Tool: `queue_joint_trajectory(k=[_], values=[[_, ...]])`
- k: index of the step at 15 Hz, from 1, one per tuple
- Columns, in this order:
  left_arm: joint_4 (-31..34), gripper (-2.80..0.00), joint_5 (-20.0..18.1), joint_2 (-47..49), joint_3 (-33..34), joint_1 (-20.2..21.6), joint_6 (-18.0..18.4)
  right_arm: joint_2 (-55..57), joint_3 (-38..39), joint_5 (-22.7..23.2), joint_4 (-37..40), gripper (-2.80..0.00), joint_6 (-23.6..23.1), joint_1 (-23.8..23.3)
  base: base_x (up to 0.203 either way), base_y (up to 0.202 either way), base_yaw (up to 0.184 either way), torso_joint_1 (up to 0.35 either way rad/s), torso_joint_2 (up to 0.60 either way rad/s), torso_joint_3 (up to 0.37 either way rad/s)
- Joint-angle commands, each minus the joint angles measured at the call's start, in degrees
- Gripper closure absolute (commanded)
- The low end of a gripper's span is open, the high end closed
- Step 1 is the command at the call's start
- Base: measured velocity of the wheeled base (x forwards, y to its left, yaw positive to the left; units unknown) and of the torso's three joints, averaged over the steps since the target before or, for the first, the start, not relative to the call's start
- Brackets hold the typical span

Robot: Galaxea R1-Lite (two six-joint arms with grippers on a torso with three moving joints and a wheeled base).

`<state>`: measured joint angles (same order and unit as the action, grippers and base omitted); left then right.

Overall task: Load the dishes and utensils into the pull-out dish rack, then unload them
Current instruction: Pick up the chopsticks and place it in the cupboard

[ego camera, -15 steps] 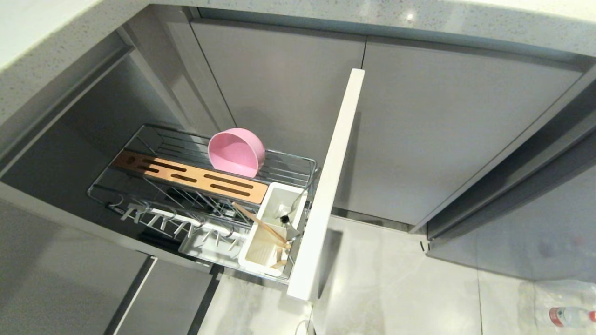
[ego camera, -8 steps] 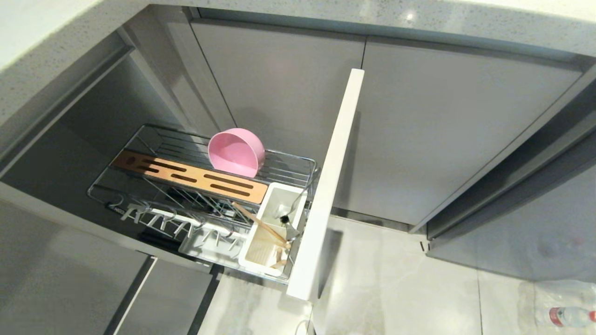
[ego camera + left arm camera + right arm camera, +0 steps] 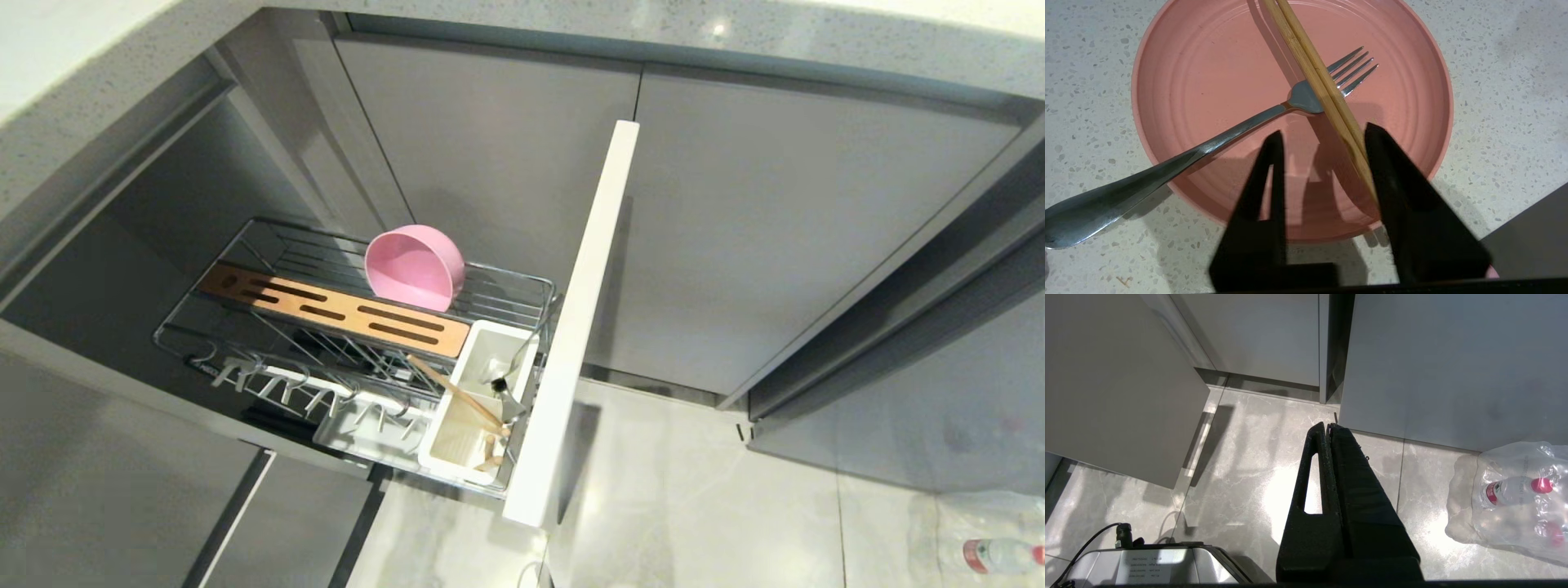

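Your left gripper [image 3: 1323,143] stands parted over the plate [image 3: 1208,81]; chopsticks [image 3: 1314,69] cross the fork [image 3: 1241,126] (touching one finger).

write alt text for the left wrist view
The left tool, fingers apart, hovers over a flat pink plastic plate on a speckled white countertop. A pair of light wooden chopsticks lies across a slim silver metal fork on the plate, beside one black finger.

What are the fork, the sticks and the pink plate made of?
The fork looks like shiny metal: it mirrors the light. The chopsticks look like pale wood or bamboo, showing grain lines. The pink plate seems to be matte plastic with faint rings, though I can't be sure.
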<state>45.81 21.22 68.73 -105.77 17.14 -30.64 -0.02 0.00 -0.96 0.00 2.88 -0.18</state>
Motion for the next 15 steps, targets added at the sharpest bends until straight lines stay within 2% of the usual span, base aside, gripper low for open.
queue_joint_trajectory(k=[1, 15], values=[[0.2, -2.80, 0.1, 0.2, -0.1, 0.0, -0.1, 0.0, 0.1, 0.0, 0.0, 0.00, 0.0, 0.0, 0.000, 0.000, 0.000, 0.000, 0.00, 0.000], [0.3, -2.80, -0.3, 1.4, 3.0, 0.0, -4.0, 0.0, 0.1, 0.0, 0.0, 0.00, 0.0, 0.0, 0.000, 0.000, 0.000, 0.000, 0.00, 0.000]])
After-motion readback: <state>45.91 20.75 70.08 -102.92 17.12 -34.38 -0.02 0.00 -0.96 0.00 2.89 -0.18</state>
